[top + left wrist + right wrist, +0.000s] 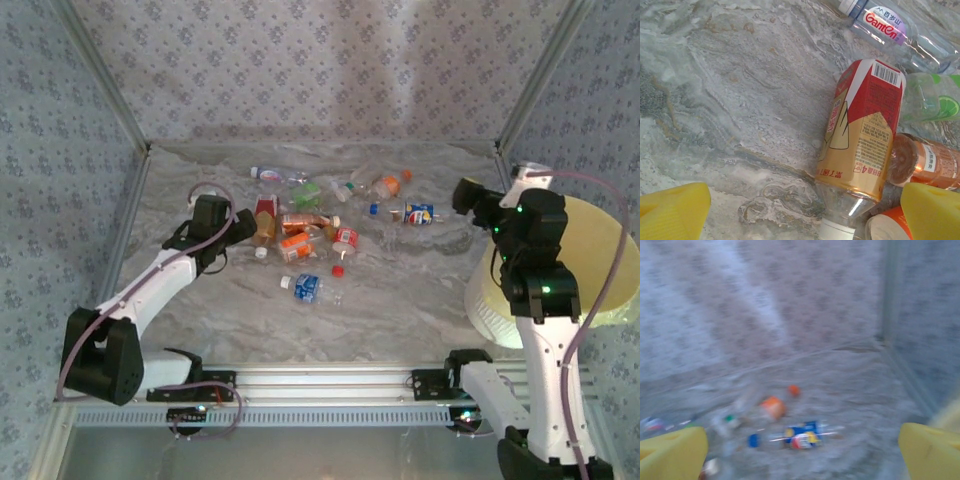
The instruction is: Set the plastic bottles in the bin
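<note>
Several plastic bottles (310, 225) lie scattered in the middle of the marbled table. My left gripper (238, 228) hovers open just left of the pile. In the left wrist view the gripper (805, 215) has its yellow fingers (675, 212) spread wide, and the neck of a red-and-gold labelled bottle (862, 135) lies between them, untouched. The bin (600, 250), a big pale-yellow bucket, stands at the right edge, partly hidden by the right arm. My right gripper (466, 195) is raised beside it, open and empty (802, 455). It looks down on a blue-labelled bottle (805, 434).
A clear Ganten bottle (885, 25), a green-labelled one (935, 100) and an orange one (927, 162) crowd the red-and-gold bottle. A red-capped bottle and a blue-labelled bottle (307, 288) lie nearer the front. Patterned walls with metal posts (120, 110) enclose the table.
</note>
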